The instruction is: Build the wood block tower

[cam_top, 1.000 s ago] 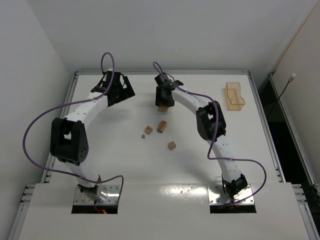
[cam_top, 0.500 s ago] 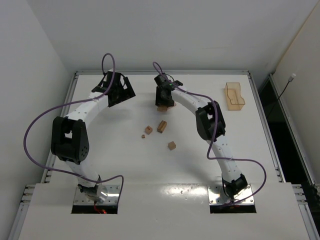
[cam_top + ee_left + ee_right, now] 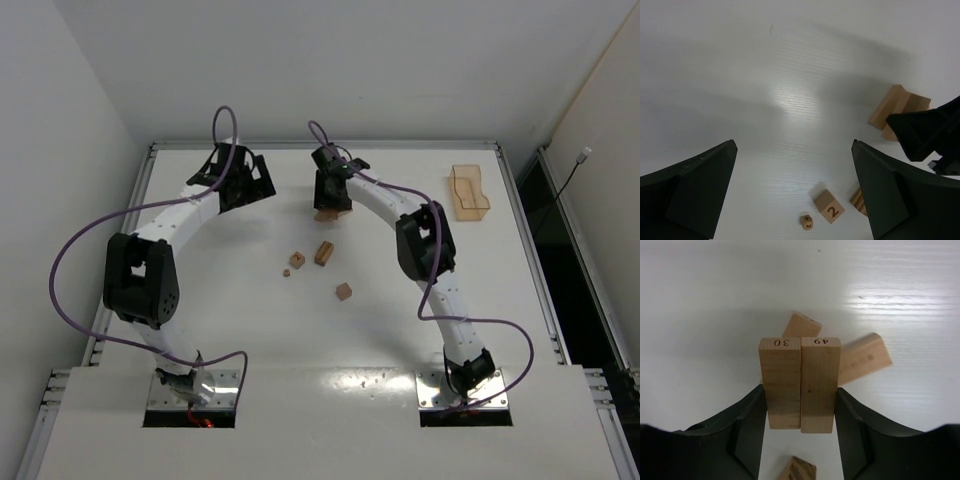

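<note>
While the left fingers (image 3: 690, 190) hang spread, the right fingers (image 3: 747, 435) pinch two wood blocks (image 3: 817, 385), apparently above others.

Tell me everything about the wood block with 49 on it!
The block marked 49 is a plain light-tan wooden bar, number stamped on its end. It sits flush against the block marked 30, both pinched by the right gripper, over two skewed blocks on the white table.

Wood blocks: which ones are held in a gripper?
The bars stamped 30 and 49, pinched side by side between the right gripper fingers; the other blocks lie ungripped on the table.
</note>
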Robot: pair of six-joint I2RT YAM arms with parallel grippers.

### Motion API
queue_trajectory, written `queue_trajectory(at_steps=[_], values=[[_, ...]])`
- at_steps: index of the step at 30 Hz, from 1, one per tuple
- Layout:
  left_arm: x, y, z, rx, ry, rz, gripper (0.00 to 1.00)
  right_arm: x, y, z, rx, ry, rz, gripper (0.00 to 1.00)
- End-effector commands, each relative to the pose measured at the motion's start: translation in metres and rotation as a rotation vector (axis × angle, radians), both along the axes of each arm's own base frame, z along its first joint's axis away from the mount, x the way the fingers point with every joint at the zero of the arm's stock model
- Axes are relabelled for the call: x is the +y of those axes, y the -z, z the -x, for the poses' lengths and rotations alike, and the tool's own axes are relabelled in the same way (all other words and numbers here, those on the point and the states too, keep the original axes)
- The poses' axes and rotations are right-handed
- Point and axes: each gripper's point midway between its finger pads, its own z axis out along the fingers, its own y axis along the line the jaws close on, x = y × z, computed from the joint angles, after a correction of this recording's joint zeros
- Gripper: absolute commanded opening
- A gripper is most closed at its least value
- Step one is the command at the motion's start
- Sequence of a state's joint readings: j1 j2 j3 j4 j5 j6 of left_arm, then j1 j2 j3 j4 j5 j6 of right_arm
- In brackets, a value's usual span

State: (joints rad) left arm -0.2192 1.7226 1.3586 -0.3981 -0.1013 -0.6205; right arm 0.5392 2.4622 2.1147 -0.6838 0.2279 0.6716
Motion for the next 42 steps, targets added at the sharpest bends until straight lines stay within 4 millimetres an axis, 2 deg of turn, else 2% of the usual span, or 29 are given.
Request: queue_trajectory(at_steps=[1, 2, 3, 4, 5, 6, 7, 8, 9, 10, 11, 12, 13, 14, 15, 16, 17, 18, 19, 21, 22, 25, 26, 28, 29, 31, 33, 38, 42], values=[[-0.045, -0.007, 0.007, -0.051, 0.195, -0.028, 0.99, -0.035, -0.119, -0.020, -0.206, 0.082, -0.046, 0.00], [-0.052, -0.006, 0.010, -0.057, 0.242, -0.059, 0.99, -0.047, -0.122, -0.015, -0.202, 0.099, -0.033, 0.00], [-0.060, -0.006, 0.013, -0.059, 0.280, -0.067, 0.99, -0.067, -0.152, -0.015, -0.247, 0.116, -0.041, 0.00], [-0.071, 0.005, 0.017, -0.035, 0.327, -0.062, 0.99, -0.082, -0.161, -0.013, -0.263, 0.137, -0.024, 0.00], [-0.079, 0.005, 0.015, -0.045, 0.371, -0.068, 0.99, -0.096, -0.157, -0.006, -0.245, 0.154, -0.011, 0.00], [-0.087, 0.012, 0.019, -0.032, 0.411, -0.069, 0.99, -0.121, -0.179, -0.004, -0.278, 0.189, -0.016, 0.00], [-0.099, 0.011, 0.019, -0.031, 0.473, -0.034, 0.99, -0.137, -0.181, 0.002, -0.271, 0.208, 0.006, 0.00], [-0.109, 0.026, 0.018, -0.007, 0.509, -0.027, 0.99, -0.152, -0.173, 0.010, -0.248, 0.232, 0.029, 0.00], [-0.112, 0.033, 0.017, 0.011, 0.535, -0.027, 0.99, -0.166, -0.173, 0.014, -0.243, 0.247, 0.039, 0.00], [-0.118, 0.031, 0.009, 0.001, 0.544, -0.017, 0.99, -0.189, -0.173, 0.022, -0.234, 0.280, 0.054, 0.00], [-0.124, 0.053, 0.009, 0.049, 0.568, -0.034, 0.99, -0.202, -0.171, 0.028, -0.222, 0.303, 0.069, 0.00], [-0.128, 0.060, 0.008, 0.065, 0.585, -0.044, 0.99, -0.212, -0.170, 0.030, -0.224, 0.311, 0.079, 0.00], [-0.132, 0.058, 0.000, 0.048, 0.598, -0.055, 0.99, -0.230, -0.161, 0.038, -0.194, 0.340, 0.085, 0.00], [-0.133, 0.062, -0.004, 0.051, 0.599, -0.055, 0.99, -0.239, -0.165, 0.042, -0.201, 0.358, 0.084, 0.00], [-0.136, 0.075, -0.007, 0.066, 0.626, -0.066, 0.99, -0.243, -0.165, 0.044, -0.203, 0.364, 0.073, 0.00], [-0.137, 0.078, -0.012, 0.065, 0.634, -0.073, 0.99, -0.251, -0.160, 0.047, -0.192, 0.376, 0.068, 0.00], [-0.150, 0.069, -0.018, 0.033, 0.671, -0.060, 0.99, -0.251, -0.156, 0.049, -0.182, 0.376, 0.071, 0.00], [-0.150, 0.072, -0.022, 0.036, 0.688, -0.077, 0.99, -0.256, -0.158, 0.052, -0.184, 0.385, 0.071, 0.00], [-0.162, 0.072, -0.028, 0.024, 0.717, -0.078, 0.99, -0.254, -0.158, 0.052, -0.182, 0.378, 0.062, 0.00], [-0.168, 0.075, -0.032, 0.032, 0.746, -0.096, 0.99, -0.258, -0.158, 0.054, -0.181, 0.387, 0.062, 0.00], [-0.172, 0.075, -0.041, 0.014, 0.754, -0.104, 0.99, -0.256, -0.154, 0.057, -0.169, 0.379, 0.056, 0.00], [-0.189, 0.078, -0.042, 0.013, 0.799, -0.095, 0.99, -0.258, -0.149, 0.058, -0.154, 0.388, 0.040, 0.00], [-0.194, 0.083, -0.048, 0.006, 0.814, -0.094, 0.99, -0.258, -0.145, 0.061, -0.144, 0.387, 0.044, 0.00], [-0.196, 0.092, -0.049, 0.033, 0.823, -0.087, 0.99, -0.263, -0.149, 0.061, -0.153, 0.397, 0.041, 0.00], [-0.202, 0.087, -0.053, 0.021, 0.837, -0.070, 0.99, -0.263, -0.149, 0.061, -0.153, 0.397, 0.041, 0.00], [-0.211, 0.106, -0.048, 0.061, 0.855, -0.049, 0.99, -0.267, -0.149, 0.061, -0.152, 0.406, 0.042, 0.00], [-0.214, 0.112, -0.047, 0.078, 0.867, -0.036, 0.99, -0.271, -0.149, 0.061, -0.152, 0.415, 0.043, 0.00], [-0.216, 0.121, -0.046, 0.099, 0.856, -0.014, 0.99, -0.278, -0.148, 0.062, -0.141, 0.430, 0.039, 0.00], [-0.228, 0.119, -0.042, 0.089, 0.878, -0.015, 0.99, -0.278, -0.149, 0.060, -0.150, 0.430, 0.036, 0.00]])
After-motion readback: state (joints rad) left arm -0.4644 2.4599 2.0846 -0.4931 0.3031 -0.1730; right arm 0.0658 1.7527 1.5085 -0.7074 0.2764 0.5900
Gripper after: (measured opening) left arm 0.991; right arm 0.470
